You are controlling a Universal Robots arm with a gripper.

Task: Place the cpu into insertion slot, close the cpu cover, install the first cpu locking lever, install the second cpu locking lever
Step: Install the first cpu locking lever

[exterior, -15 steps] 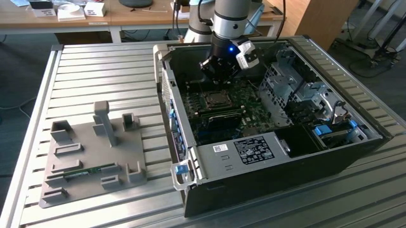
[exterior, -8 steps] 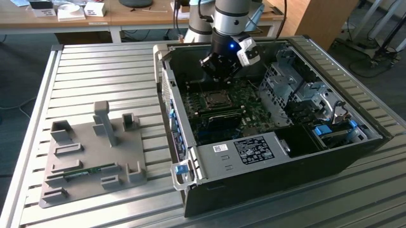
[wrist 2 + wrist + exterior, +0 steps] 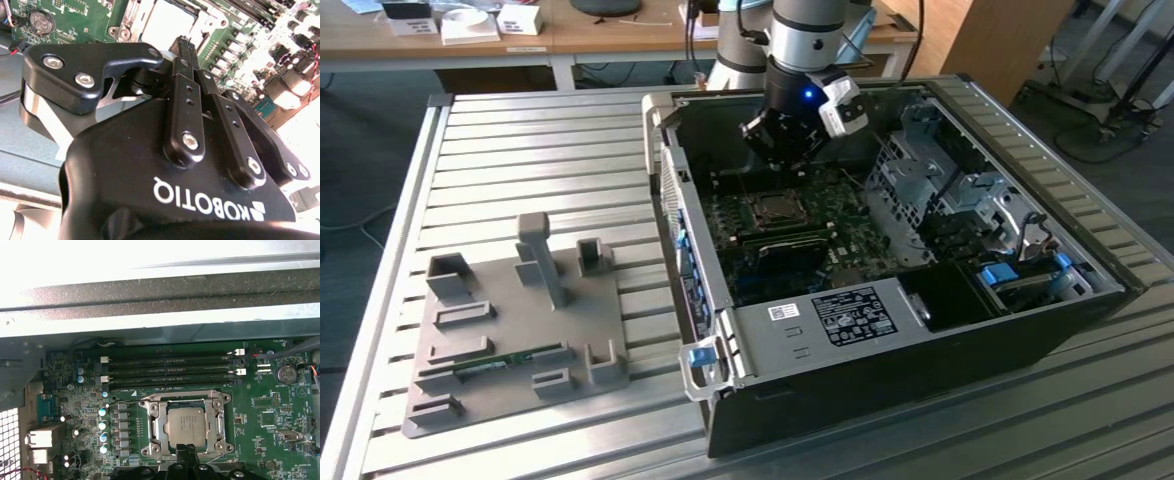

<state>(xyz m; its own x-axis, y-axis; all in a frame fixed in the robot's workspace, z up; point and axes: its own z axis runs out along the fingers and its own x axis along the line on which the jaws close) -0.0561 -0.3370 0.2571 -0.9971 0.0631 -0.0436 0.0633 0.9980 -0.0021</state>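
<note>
1. The cpu (image 3: 186,426) sits in the insertion slot (image 3: 163,433), and the cpu cover (image 3: 153,426) lies flat, framing it.
2. The gripper (image 3: 186,449) has its fingers pressed together and empty, at the cover's edge; likely set for pushing, not grasping.
3. All inside the open computer case (image 3: 907,385).

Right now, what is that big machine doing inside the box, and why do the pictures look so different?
That is a robot arm reaching into an open computer case lying on a metal table. One picture is taken from a camera off the arm; two ride near its wrist. The first wrist view shows the green board, where the silver cpu sits framed by its metal cpu cover. The fingers are shut, close to that cover's edge. A grey tray lies beside the case.
</note>
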